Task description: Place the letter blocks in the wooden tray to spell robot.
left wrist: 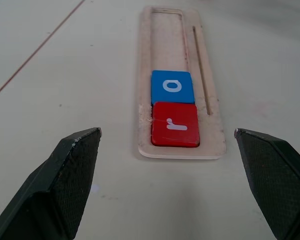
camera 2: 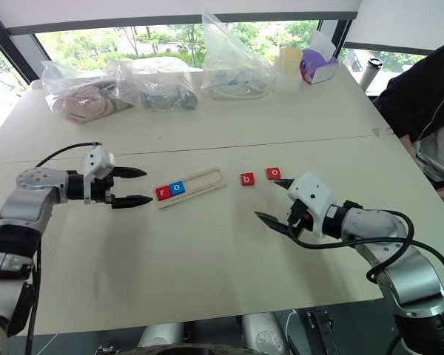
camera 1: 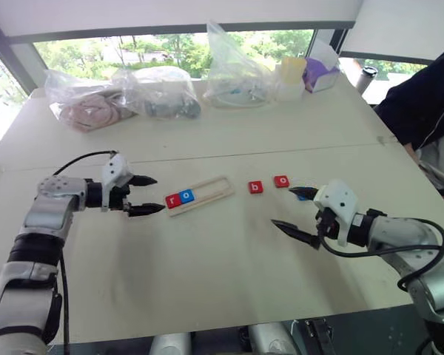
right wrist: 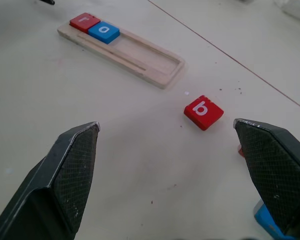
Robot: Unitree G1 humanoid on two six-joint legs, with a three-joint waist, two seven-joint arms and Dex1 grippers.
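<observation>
So the wooden tray (camera 1: 200,195) sits about mid-table, a narrow light-wood strip with rounded corners and a shallow channel, plus a thin slit running along one side. Its long axis runs roughly left to right across the robot's view, with the right end angled a bit farther away. At its left end there's a red r block (camera 1: 173,200) and right next to it, touching, a blue o block (camera 1: 186,196); the rest of the channel is bare. Off the tray's right end, apart from it, a red b block (camera 1: 256,187) and a red o block (camera 1: 281,181) lie flat on the table (camera 1: 207,274), near each other but not touching. A bit of a blue block (right wrist: 270,226) peeks out beside one right finger; can't read its letter. The blocks are small flat squares with white lowercase letters and a smooth, slightly glossy look. The left gripper (camera 1: 143,195) hangs just left of the tray, pointing along it, black fingers spread wide with nothing between them. The right gripper (camera 1: 296,210) hangs right of the loose blocks, also spread wide and empty. The table is pale cream, matte, a bit speckled, with a seam line across it. At the far edge are crinkly clear plastic bags (camera 1: 122,96), with windows and green trees behind, and a person's dark sleeve (camera 1: 422,96) at the right.
</observation>
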